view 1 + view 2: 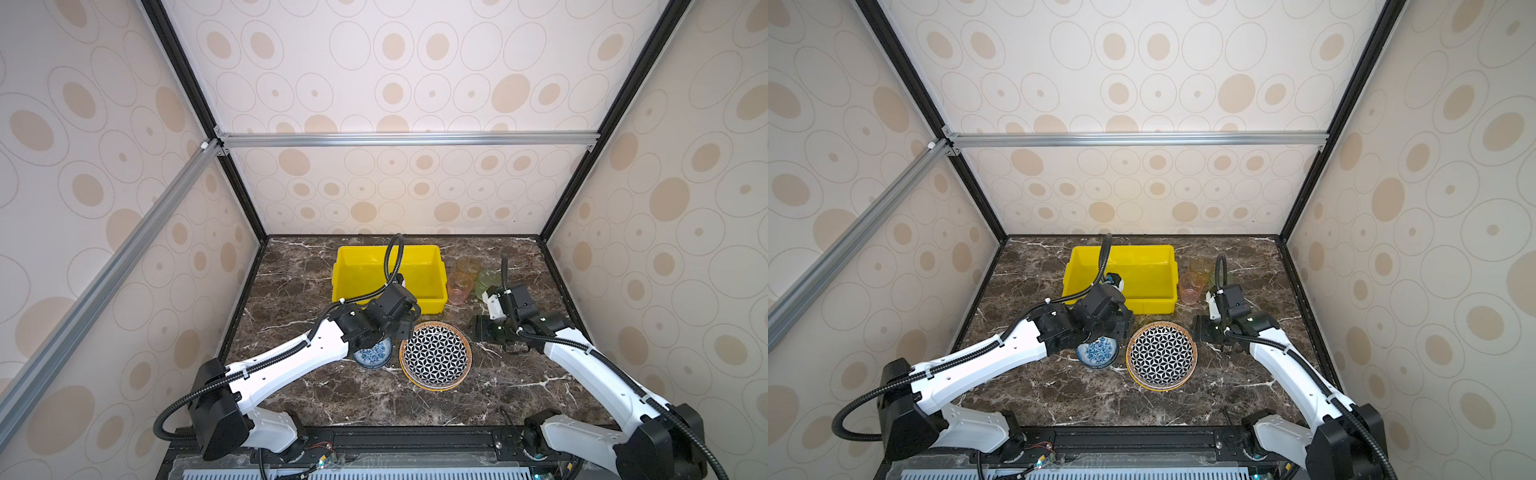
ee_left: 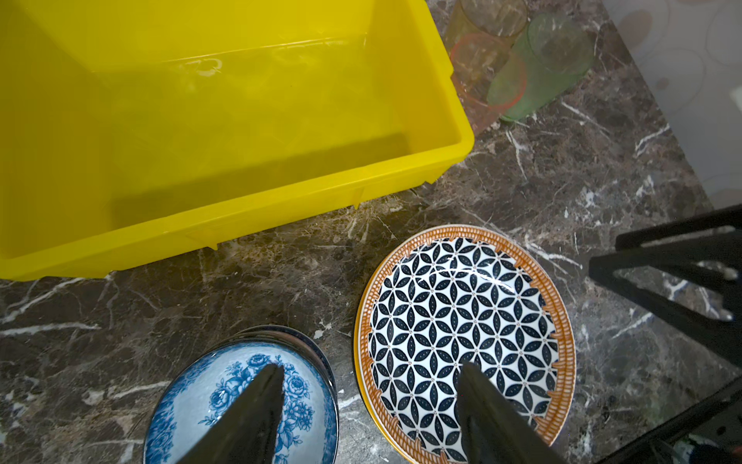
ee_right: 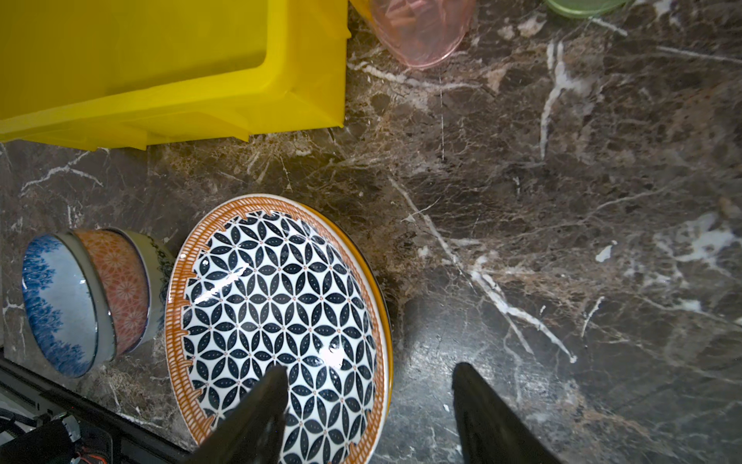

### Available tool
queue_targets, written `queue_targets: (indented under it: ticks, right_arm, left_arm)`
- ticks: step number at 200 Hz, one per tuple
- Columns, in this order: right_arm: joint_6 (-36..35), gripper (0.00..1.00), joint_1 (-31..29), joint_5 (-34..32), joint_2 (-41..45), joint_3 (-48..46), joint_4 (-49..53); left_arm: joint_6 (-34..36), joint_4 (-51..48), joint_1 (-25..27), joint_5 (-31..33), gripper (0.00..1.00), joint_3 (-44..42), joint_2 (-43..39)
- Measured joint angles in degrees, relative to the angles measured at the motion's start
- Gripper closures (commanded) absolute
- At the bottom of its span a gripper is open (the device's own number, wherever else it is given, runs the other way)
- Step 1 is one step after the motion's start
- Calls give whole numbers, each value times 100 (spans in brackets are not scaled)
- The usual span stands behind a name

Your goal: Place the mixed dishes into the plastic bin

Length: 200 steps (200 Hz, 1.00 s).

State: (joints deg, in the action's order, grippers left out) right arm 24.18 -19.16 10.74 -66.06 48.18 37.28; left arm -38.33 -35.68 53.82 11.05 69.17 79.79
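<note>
While the yellow plastic bin point(image 1: 361, 249) sits at the back of the marble table point(image 1: 519, 374), every dish in view is outside it on the tabletop. The black-and-white geometric plate point(image 1: 435, 356) with the orange woven-look rim lies just in front of the bin, on top of a yellow-rimmed plate point(image 3: 387, 321). Right beside it on the left is a stack of small bowls, blue-floral bowl point(image 1: 374, 355) on top and an orange-patterned bowl point(image 3: 120, 289) under it.

The pink cup point(image 1: 459, 289), amber cup point(image 1: 467, 265) and green cup point(image 1: 488, 279) are bunched together just off the bin's right end.

The left gripper point(image 2: 371, 364) hangs over the gap between bowl and plate, one finger above each, jaws spread and gripping nothing. The right gripper point(image 3: 370, 365) is low at the plate's right edge, one finger over the pattern and one over bare marble, also spread with nothing clamped.
</note>
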Motion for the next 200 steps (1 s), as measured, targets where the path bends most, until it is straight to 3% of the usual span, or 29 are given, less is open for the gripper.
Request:
queue_targets:
  ticks: [64,88,179,200]
  right_arm:
    - [9,49,-42,70,-382,0,68]
    - [-7,61,-83,83,-485,0,116]
    - [118,72,-286,-39,-684,0,223]
    - [138,79,-356,-133,-776,0,234]
  left_arm:
    - [-2,-313,61,-315,35,52,76]
    - [-2,-350,61,-374,35,52,155]
    - [22,-356,63,-599,36,52,503]
    - [22,-352,63,-608,36,52,507]
